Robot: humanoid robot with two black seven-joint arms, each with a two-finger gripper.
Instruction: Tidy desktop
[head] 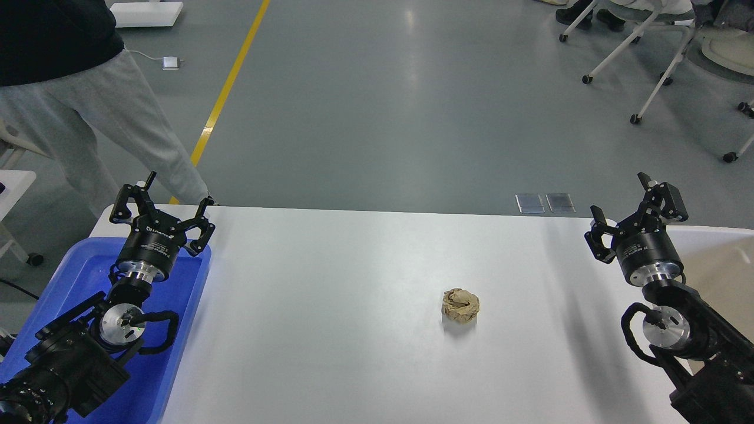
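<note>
The white desktop [330, 306] fills the lower part of the head view. One crumpled ball of brown paper [460, 305] lies on it, right of centre. My left gripper [178, 193] hangs open over the far end of the blue tray [177, 330] at the left edge, nothing between its fingers. At the right edge my right gripper [619, 197] is also open and empty, raised above the desktop and well to the right of the paper ball.
An off-white bin [721, 265] shows at the right edge behind my right arm. A person in grey trousers [112, 123] stands just beyond the table's far left corner. Wheeled chairs [648, 53] stand on the grey floor at the far right.
</note>
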